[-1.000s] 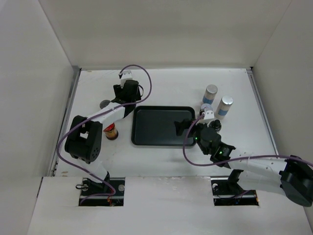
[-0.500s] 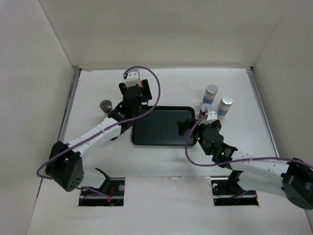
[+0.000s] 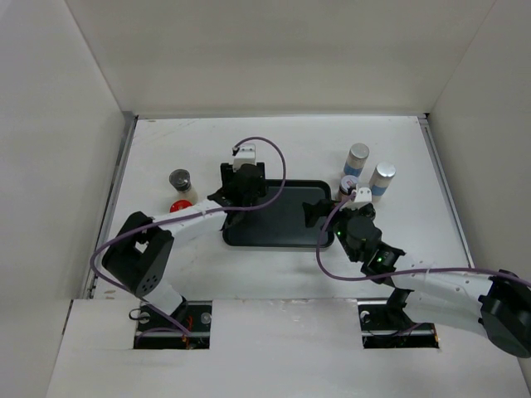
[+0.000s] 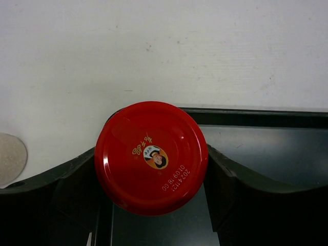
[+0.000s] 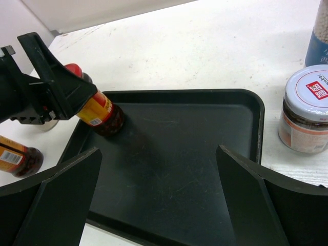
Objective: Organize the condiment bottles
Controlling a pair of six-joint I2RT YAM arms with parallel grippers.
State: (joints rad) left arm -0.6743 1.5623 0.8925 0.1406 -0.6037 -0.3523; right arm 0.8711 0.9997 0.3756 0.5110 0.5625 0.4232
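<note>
**On the white table (image 3: 307,141), a red-lidded jar (image 4: 151,156) at the corner of the tray (image 3: 278,228)**

We see the jar pinched just under its lid between the fingers of the left gripper (image 3: 244,186). Its dark base is low at the black tray's far left corner, and we cannot tell whether it touches. A second ago this gripper was over bare table beyond that corner, and it has since swung across. The left arm lies folded, elbow near its base, forearm running right. The right gripper (image 3: 318,222) hangs at the tray's right edge, fingers spread wide. Left of the tray stand another red jar (image 3: 180,206) and a dark-lidded jar (image 3: 180,177). To its right are a pale-lidded jar (image 5: 307,110), a tall bottle (image 3: 357,157) and a second tall bottle (image 3: 383,178).
</note>
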